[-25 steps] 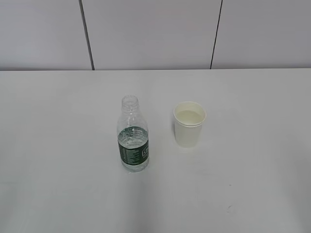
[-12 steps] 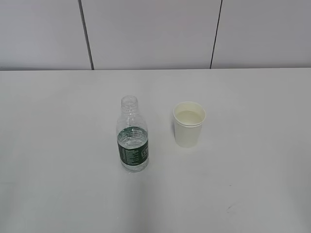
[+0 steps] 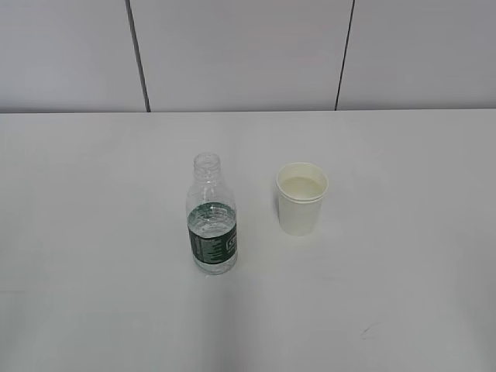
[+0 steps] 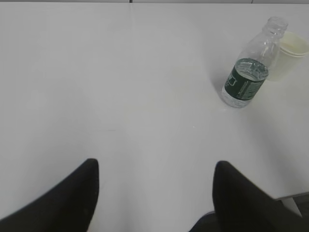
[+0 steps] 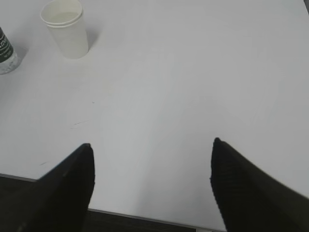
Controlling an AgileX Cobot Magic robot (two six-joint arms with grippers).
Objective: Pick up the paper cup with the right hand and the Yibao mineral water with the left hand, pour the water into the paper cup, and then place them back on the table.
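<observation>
The Yibao mineral water bottle [image 3: 211, 217] stands upright and uncapped on the white table [image 3: 93, 232], with the white paper cup [image 3: 301, 198] standing to its right, apart from it. In the left wrist view the bottle [image 4: 247, 77] and cup [image 4: 288, 53] are at the far upper right; my left gripper [image 4: 155, 166] is open and empty, well short of them. In the right wrist view the cup [image 5: 65, 28] and the bottle's base [image 5: 6, 55] are at the upper left; my right gripper [image 5: 151, 147] is open and empty above the table's near edge. Neither arm shows in the exterior view.
Grey wall panels with dark seams [image 3: 138, 54] rise behind the table. The table's front edge [image 5: 145, 216] shows under the right gripper. A faint scuff mark [image 3: 365, 332] lies on the tabletop at the front right.
</observation>
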